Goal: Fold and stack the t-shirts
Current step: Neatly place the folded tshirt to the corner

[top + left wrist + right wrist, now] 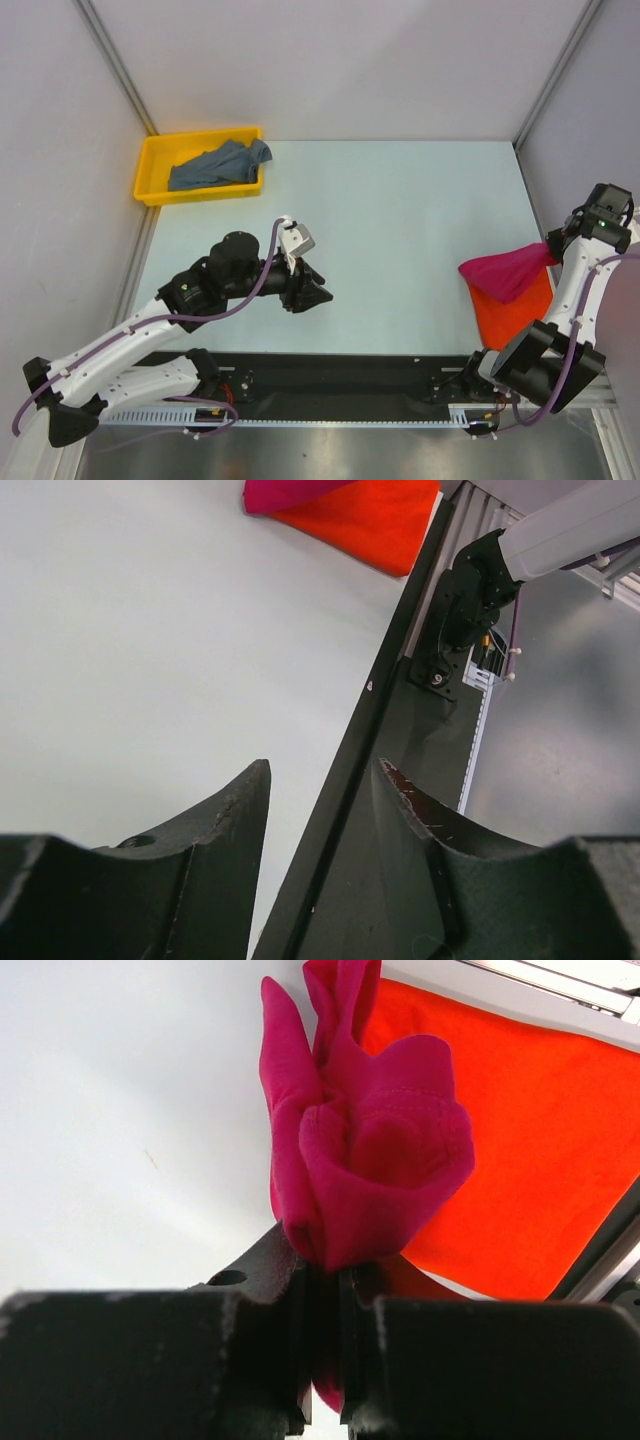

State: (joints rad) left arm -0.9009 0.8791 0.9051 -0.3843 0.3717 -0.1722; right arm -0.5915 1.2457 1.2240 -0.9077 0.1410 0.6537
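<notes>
The grey-blue t-shirt [218, 166] is crumpled in the yellow tray [200, 136] at far left. The left gripper [311, 293] is held partly open above the table [400, 210], grasping nothing. The right gripper [325, 1285] is clamped on the bunched crimson-pink t-shirt [505, 272], which hangs over the flat orange-red t-shirt [515, 315].

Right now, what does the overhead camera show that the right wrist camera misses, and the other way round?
Only the overhead view: the yellow tray holding the grey-blue t-shirt, and the left gripper, open and empty. Only the right wrist view: close up, the right gripper shut on a bunched fold of cloth. Both: the crimson-pink t-shirt over the orange-red t-shirt.
</notes>
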